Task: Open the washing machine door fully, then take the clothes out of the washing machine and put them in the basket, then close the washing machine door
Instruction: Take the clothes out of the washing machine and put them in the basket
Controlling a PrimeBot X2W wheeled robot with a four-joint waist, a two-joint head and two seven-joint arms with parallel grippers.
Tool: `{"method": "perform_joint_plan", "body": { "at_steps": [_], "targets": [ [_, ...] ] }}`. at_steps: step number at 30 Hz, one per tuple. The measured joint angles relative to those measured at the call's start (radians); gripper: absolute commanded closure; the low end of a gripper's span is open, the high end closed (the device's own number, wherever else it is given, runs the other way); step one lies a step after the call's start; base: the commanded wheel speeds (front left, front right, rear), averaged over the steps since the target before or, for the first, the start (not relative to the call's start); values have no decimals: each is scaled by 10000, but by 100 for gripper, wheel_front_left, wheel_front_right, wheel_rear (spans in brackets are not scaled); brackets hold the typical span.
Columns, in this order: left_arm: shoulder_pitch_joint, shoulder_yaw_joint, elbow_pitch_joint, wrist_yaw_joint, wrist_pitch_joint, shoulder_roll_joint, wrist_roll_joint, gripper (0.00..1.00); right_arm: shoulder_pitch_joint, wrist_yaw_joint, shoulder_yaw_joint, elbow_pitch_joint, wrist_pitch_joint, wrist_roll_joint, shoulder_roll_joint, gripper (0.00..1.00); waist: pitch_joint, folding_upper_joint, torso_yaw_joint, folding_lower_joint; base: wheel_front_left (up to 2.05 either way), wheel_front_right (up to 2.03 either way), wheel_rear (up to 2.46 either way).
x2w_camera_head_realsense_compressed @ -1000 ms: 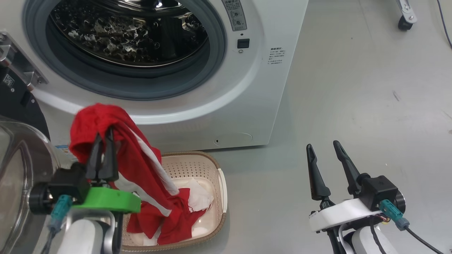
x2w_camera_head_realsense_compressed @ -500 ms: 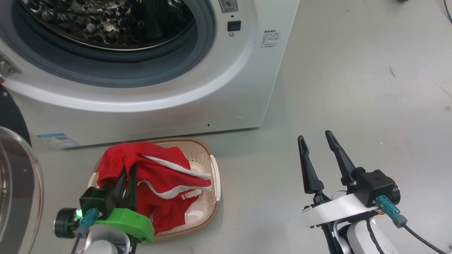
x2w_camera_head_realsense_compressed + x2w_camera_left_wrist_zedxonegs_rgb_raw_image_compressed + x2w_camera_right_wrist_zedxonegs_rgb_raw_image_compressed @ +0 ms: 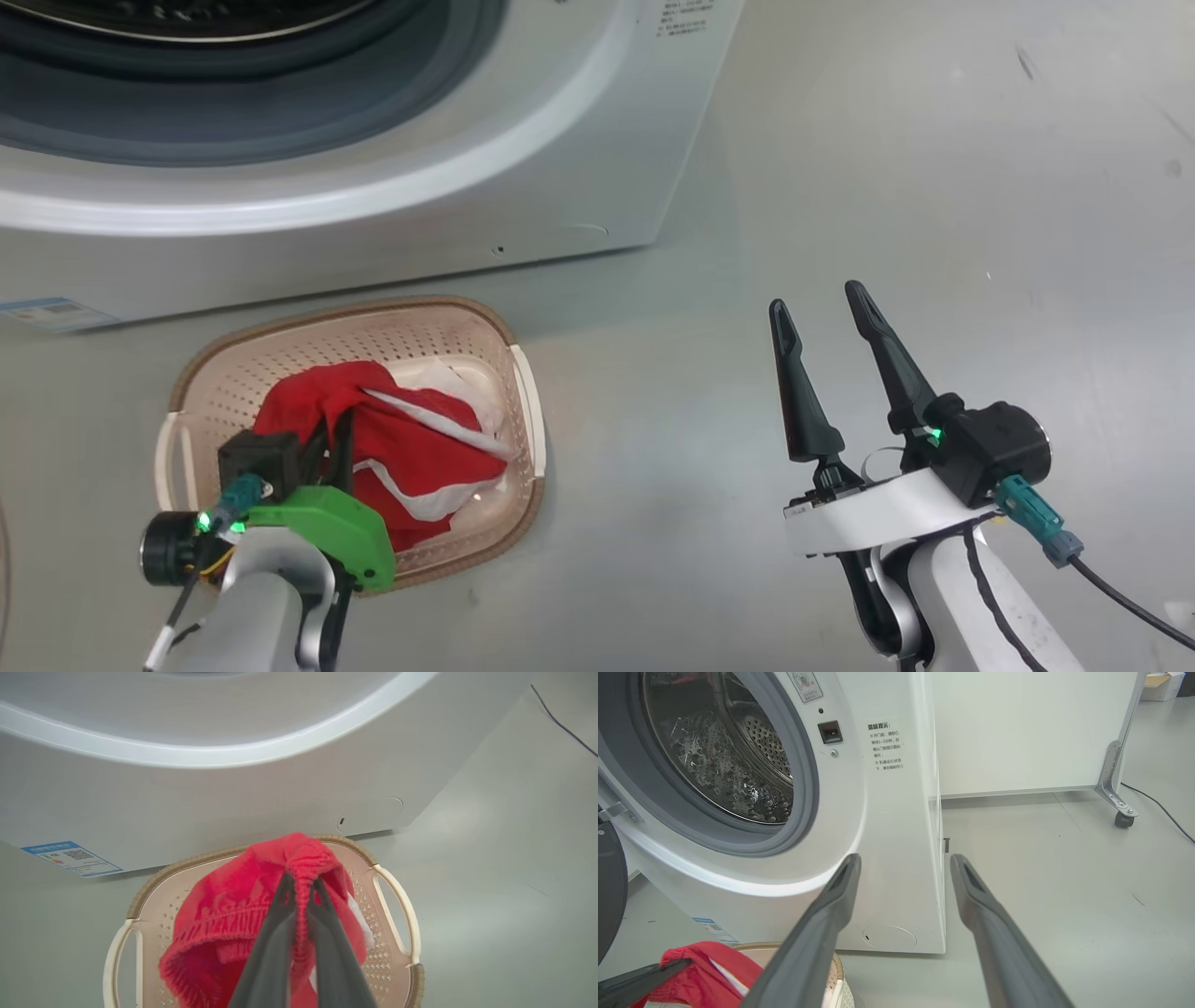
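Left gripper (image 3: 302,881) is being held clamped on the red clothes (image 3: 411,448), which are being held down inside the basket (image 3: 355,313), just before the washing machine (image 3: 373,233). Right gripper (image 3: 813,294) is being held wide open and empty over the floor (image 3: 934,187).

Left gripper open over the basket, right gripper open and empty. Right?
No: the left gripper is shut on the clothes, as the left wrist view shows. It is over the basket; the right gripper is open and empty.

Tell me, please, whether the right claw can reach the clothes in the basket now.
Probably yes: the right claw is open and empty, with bare floor between, though the left claw, shut on the clothes, crowds them.
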Motion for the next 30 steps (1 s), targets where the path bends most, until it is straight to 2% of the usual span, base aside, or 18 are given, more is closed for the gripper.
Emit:
{"method": "perform_joint_plan", "body": {
  "at_steps": [13,25,26,27,28,29,30],
  "targets": [
    [-1658,516,1866,0,734,458,-138,100,-719,-27,288,-431,0,307,-4,0,1654,0,-800,0,0,0,0],
    [-2844,846,3129,-90,959,796,-462,100,-1537,-104,571,-570,0,627,-2,0,3043,0,-1536,2,0,0,0],
    [-2874,859,3258,-96,966,821,-479,86,-1584,-107,579,-568,0,625,0,0,3111,0,-1608,1,0,0,0],
    [-2911,851,3381,-100,965,826,-477,64,-1604,-115,560,-566,0,627,-2,0,3170,0,-1670,1,0,0,0],
    [-2943,784,3473,-107,966,836,-449,51,-1614,-117,558,-562,0,627,-2,0,3224,0,-1728,2,0,0,0],
    [-2977,734,3563,-163,965,849,-401,28,-1619,-119,560,-550,0,629,-2,0,3267,0,-1778,1,0,0,0],
    [-3013,744,3641,-176,945,844,-393,0,-1627,-134,564,-543,0,639,-2,0,3302,0,-1821,1,0,0,0]
  ]
}}
